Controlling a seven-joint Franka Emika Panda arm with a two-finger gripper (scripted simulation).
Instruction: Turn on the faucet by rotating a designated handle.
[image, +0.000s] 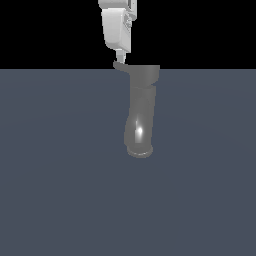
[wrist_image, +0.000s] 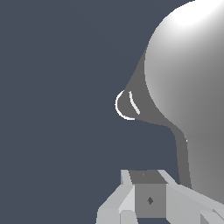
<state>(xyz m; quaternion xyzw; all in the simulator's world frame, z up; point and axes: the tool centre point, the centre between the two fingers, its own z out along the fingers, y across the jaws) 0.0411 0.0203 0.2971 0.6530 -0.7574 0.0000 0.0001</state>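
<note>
The faucet (image: 141, 112) stands on the grey table (image: 55, 175), its wider head uppermost. The handle (image: 121, 67) projects from that head toward the exterior view's left. The white gripper (image: 121, 58) hangs directly above, fingertip touching the handle; whether its fingers are spread or closed cannot be told.

The exterior view stands back and looks down at a slant, holding the whole faucet (image: 140, 112) at centre and the gripper (image: 121, 57) toward twelve o'clock. The wrist view sits very near, looking past the fingertips (wrist_image: 131, 203) at the faucet's head (wrist_image: 188, 96). Both share the handle (image: 120, 66) (wrist_image: 181, 151).
</note>
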